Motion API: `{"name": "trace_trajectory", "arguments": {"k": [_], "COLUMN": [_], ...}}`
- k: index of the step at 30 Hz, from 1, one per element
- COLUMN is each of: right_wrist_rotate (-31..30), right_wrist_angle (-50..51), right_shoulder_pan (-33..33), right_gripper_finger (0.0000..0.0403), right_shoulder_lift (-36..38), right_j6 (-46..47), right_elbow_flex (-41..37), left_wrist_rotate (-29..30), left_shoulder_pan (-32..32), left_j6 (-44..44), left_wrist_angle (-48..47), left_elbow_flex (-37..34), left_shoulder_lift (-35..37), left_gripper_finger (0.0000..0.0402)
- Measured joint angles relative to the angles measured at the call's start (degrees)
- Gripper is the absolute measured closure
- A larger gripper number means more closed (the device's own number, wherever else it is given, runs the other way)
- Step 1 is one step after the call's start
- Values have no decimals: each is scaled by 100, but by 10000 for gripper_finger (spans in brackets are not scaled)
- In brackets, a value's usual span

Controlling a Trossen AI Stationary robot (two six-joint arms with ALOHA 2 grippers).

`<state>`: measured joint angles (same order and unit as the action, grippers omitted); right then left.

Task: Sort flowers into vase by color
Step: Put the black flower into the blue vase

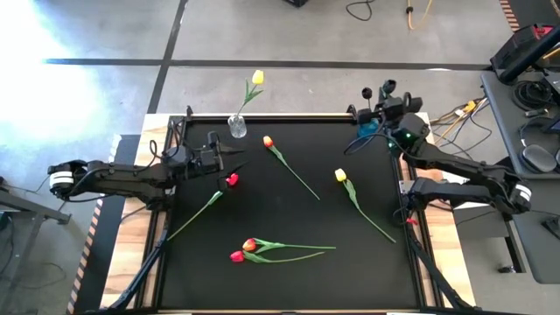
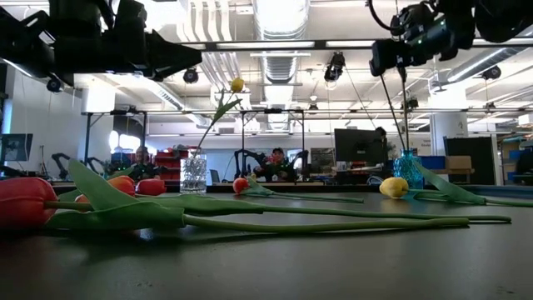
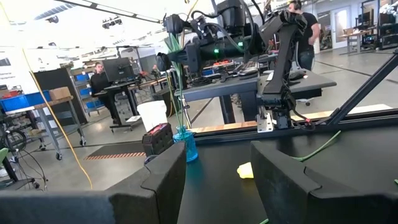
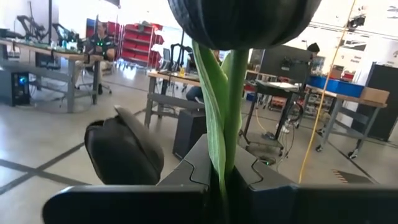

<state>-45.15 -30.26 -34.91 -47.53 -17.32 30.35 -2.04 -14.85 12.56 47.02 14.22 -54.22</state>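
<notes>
The left gripper (image 1: pixel 234 160) is held spread and empty over the mat's rear left. A red tulip (image 1: pixel 232 180) lies just in front of its fingertips, its stem running away toward the front-left edge. The clear vase (image 1: pixel 237 128), already holding a yellow tulip (image 1: pixel 257 78), stands just behind it. At the rear right, the right gripper (image 1: pixel 372 114) is pinched on a dark tulip's stem (image 4: pixel 227 118), above the blue vase (image 3: pixel 185 143). Other tulips are scattered between.

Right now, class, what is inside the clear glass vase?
The clear glass vase holds one yellow tulip, its stem leaning. Whether it holds water cannot be seen.
</notes>
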Motion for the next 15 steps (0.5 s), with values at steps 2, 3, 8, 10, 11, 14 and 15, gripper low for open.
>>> {"name": "trace_trajectory", "arguments": {"k": [2,3,8,10,11,14,15], "right_wrist_rotate": [1,1,-166,-339,-400,-445,-445], "right_wrist_angle": [-2,-4,-4,0,12,48,48], "right_shoulder_pan": [-36,-72,-234,-272,-282,-294,-291], "right_gripper_finger": [394,394,391,385,381,363,357], "right_shoulder_lift": [-51,-77,-243,-338,-395,-568,-629], "right_j6": [6,7,220,234,224,227,235], "right_elbow_flex": [-12,-17,-26,-26,-32,-39,-40], "left_wrist_rotate": [0,0,0,0,0,0,0], "left_shoulder_pan": [0,0,0,0,1,0,2], "left_j6": [0,0,0,0,0,0,0], "left_wrist_angle": [-2,-2,1,1,1,0,-2], "left_elbow_flex": [0,0,0,0,0,0,0], "left_shoulder_lift": [0,0,0,0,0,0,0], "left_gripper_finger": [238,238,238,238,238,238,238]}}
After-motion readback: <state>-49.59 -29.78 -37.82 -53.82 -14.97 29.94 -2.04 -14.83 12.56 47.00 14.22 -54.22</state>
